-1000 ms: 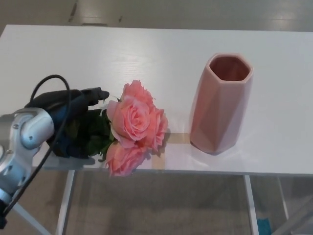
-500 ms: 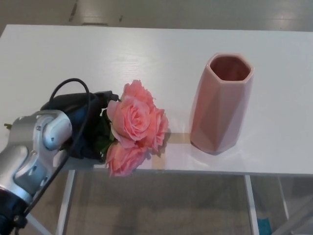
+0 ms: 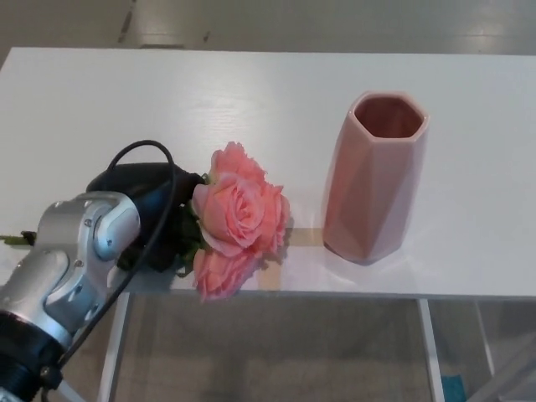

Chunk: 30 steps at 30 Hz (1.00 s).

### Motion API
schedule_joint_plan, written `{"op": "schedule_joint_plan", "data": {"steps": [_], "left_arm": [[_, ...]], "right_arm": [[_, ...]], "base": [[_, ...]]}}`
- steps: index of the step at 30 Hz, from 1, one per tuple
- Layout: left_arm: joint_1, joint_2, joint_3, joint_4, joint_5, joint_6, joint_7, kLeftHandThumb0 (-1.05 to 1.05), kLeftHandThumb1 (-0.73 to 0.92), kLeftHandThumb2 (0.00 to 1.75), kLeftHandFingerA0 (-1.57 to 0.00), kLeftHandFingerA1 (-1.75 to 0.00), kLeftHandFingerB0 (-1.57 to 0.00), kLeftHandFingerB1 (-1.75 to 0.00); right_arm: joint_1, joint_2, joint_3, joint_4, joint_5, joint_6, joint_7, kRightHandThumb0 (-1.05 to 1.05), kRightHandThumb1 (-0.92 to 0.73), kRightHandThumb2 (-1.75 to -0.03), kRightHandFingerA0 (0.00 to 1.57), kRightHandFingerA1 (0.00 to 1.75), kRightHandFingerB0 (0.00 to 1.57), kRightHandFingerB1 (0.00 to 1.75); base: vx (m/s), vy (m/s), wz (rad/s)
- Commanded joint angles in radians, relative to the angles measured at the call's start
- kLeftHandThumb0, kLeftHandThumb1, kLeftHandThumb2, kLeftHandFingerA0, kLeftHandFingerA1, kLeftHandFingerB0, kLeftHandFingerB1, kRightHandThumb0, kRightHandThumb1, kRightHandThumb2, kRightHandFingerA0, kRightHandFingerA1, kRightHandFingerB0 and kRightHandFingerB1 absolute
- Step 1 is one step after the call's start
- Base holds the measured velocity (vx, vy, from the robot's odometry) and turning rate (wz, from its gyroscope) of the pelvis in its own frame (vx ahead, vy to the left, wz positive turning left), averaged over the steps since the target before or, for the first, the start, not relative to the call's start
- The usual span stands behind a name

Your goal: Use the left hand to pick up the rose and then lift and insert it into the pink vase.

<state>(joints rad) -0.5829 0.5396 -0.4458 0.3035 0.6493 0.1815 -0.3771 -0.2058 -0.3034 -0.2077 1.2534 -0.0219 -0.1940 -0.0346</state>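
The left hand (image 3: 151, 213) sits over the rose's leafy stem and has closed on it. The rose (image 3: 239, 219) lies on the table (image 3: 251, 92), blooms pointing right toward the pink vase (image 3: 375, 176).

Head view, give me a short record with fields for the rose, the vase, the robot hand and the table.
rose: pink blooms lying on the table near its front edge, leaves toward the left robot hand
pink vase: upright, empty as far as its mouth shows, to the right of the rose, apart from it
left robot hand: at the rose's leafy stem; closed on it
right robot hand: not in view
table: white
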Motion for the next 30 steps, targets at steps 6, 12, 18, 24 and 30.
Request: {"op": "schedule_joint_plan", "data": {"steps": [6,12,18,24,30], "left_arm": [[0.038,-0.004,0.027,0.02,0.009,-0.111,0.109,-0.24,0.79,0.65,-0.65,-1.43,-0.77,-0.49],[-0.015,0.021,0.091,0.002,0.013,-0.195,0.217,-0.2,0.74,0.63,-0.67,-1.48,-0.85,-0.57],[-0.07,0.028,0.185,0.005,-0.018,-0.306,0.331,-0.21,0.74,0.62,-0.72,-1.51,-0.81,-0.5],[-0.175,0.009,0.279,0.038,-0.082,-0.396,0.382,-0.2,0.72,0.65,-0.8,-1.51,-0.85,-0.66],[-0.307,-0.124,0.434,0.02,-0.334,-0.285,0.234,-0.22,0.8,0.63,-0.8,-1.49,-0.71,-1.05]], "right_arm": [[0.001,-0.002,0.0,0.003,0.007,-0.001,0.005,-0.32,-0.57,-0.57,0.68,0.48,0.55,0.43],[-0.01,-0.009,0.0,0.006,0.007,0.007,0.009,-0.33,-0.58,-0.57,0.67,0.48,0.56,0.43],[-0.017,-0.01,0.0,0.007,0.006,0.011,0.009,-0.33,-0.59,-0.57,0.67,0.48,0.56,0.43],[-0.013,-0.012,0.0,0.006,0.006,0.011,0.01,-0.33,-0.59,-0.57,0.67,0.48,0.57,0.43],[-0.017,-0.013,0.003,0.007,0.003,0.014,0.012,-0.34,-0.59,-0.57,0.68,0.48,0.57,0.43]], "base": [[0.0,0.0,0.0],[0.0,0.0,0.0],[0.0,0.0,0.0],[0.0,0.0,0.0],[0.0,0.0,0.0]]}}
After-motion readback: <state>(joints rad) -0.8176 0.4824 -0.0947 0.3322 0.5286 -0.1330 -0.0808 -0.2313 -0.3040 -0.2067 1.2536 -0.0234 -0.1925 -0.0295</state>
